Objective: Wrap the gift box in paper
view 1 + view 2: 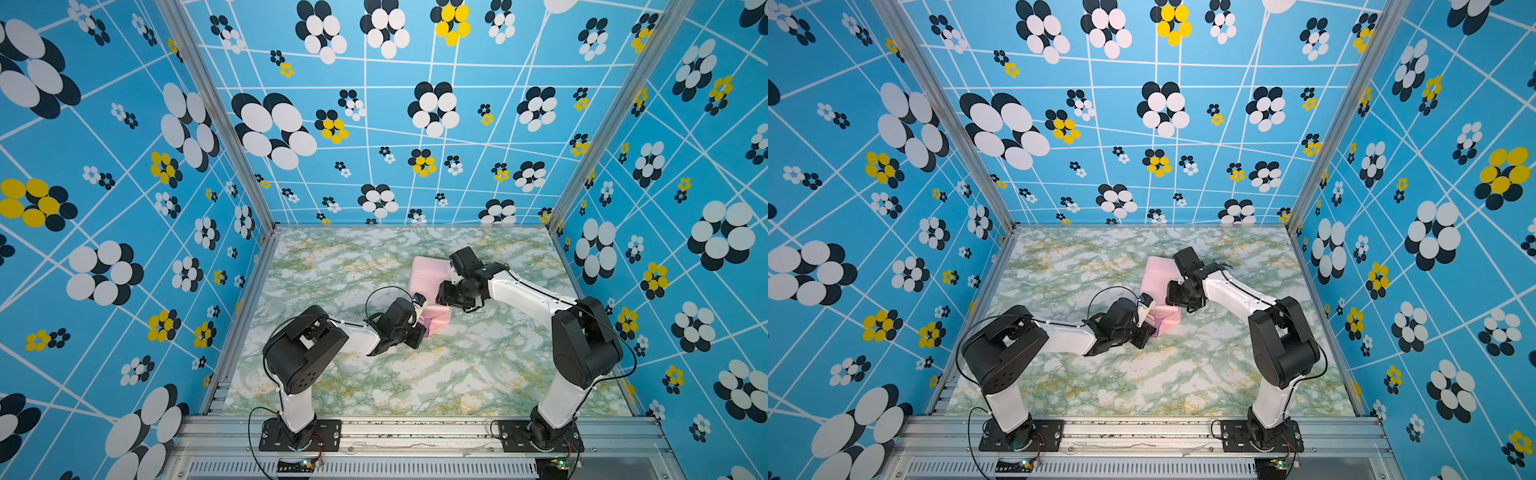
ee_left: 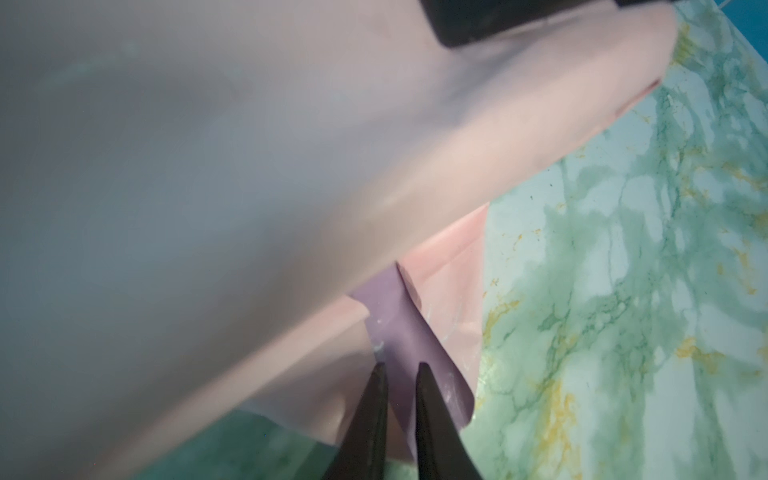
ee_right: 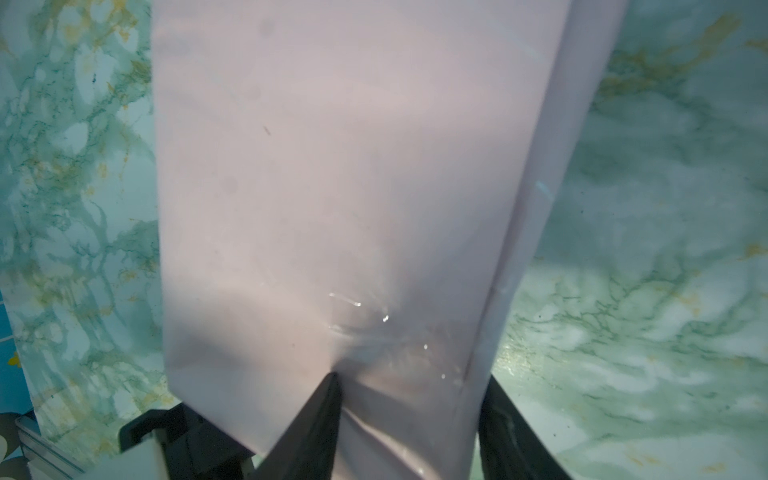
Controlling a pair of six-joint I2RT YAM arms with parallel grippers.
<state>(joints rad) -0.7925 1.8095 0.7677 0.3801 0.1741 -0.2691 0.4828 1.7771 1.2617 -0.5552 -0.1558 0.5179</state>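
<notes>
Midway: side wrap done, end flaps are being closed.
Box is hidden inside the thin, matte pink paper (image 1: 424, 272), mid-table (image 1: 332, 266). The bundle is clamped by the right gripper (image 3: 409, 378), fingers half spread, and the sheet is dented. The lilac flap (image 2: 395, 316) is framed, not pinched, by the left gripper (image 2: 401, 370), fingers narrowly parted. Next, that flap probably needs to be creased flat against the box end.

- The paper (image 2: 291, 166) — pale pink, blurred — fills most of the frame.
- Its lilac flap (image 2: 399, 324) lies just beyond the left gripper (image 2: 402, 368), jaws narrowly parted.
- Marbled table (image 2: 623, 291) alongside.
</notes>
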